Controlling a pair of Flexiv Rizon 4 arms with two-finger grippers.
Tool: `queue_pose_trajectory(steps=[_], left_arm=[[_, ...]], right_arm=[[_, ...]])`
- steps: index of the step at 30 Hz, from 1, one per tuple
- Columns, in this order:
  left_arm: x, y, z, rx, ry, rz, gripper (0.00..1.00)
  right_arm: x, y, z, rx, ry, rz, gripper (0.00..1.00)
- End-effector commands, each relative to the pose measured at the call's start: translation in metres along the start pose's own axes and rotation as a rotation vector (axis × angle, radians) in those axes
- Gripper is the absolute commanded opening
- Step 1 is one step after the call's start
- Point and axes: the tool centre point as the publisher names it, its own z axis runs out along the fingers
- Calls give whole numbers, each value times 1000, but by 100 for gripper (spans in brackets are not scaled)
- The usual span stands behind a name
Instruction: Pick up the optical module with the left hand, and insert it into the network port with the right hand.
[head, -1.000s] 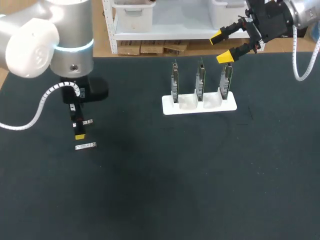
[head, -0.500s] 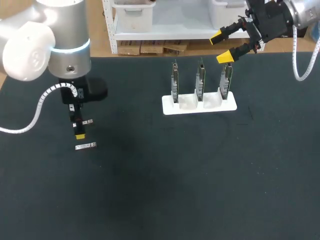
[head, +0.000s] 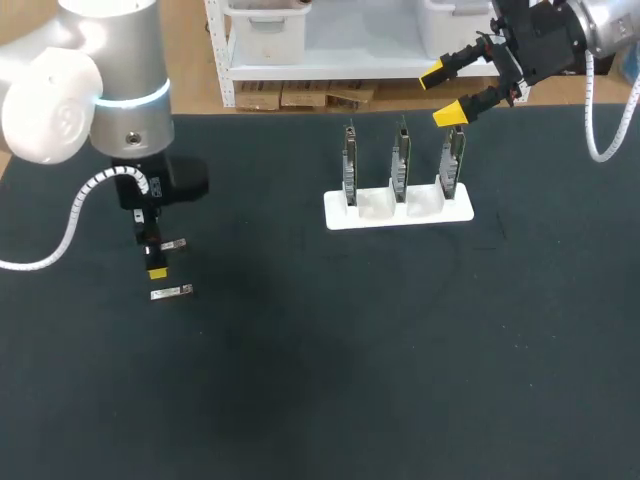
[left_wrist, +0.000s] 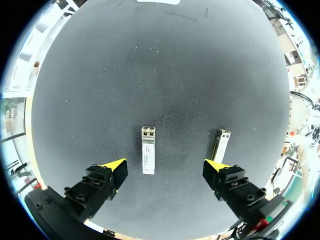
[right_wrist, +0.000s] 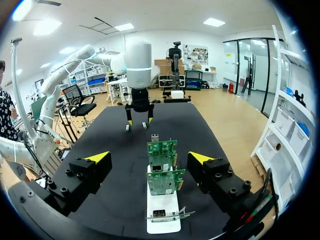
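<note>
Two small silver optical modules lie flat on the black mat at the left, one (head: 172, 243) farther back and one (head: 171, 292) nearer the front. My left gripper (head: 157, 262) hangs straight down over them, open. In the left wrist view one module (left_wrist: 148, 156) lies between the open fingers and the other module (left_wrist: 220, 144) lies just ahead of one yellow fingertip (left_wrist: 215, 165). Three upright green network cards (head: 401, 160) stand in a white holder (head: 398, 212). My right gripper (head: 450, 92) is open, above and behind the holder, with the cards (right_wrist: 161, 170) seen between its spread fingers only in the right wrist view.
The black mat (head: 350, 360) covers the whole table. The white holder (right_wrist: 162, 220) stands right of the middle toward the back. My left arm (right_wrist: 138, 100) shows across the table in the right wrist view.
The left arm's bulk has drifted a little to the left while its gripper stays over the modules. The right arm has not moved.
</note>
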Motion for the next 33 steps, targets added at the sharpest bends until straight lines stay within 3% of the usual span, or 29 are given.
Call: queue_pose_trajectory(steps=[1,33], left_arm=[[2,0,3,1,-5,2,100],[0,13,8,7,-21,7,100]], right_arm=[[0,2,0,5,1,-1,100],[0,2,0,5,1,-1,100]])
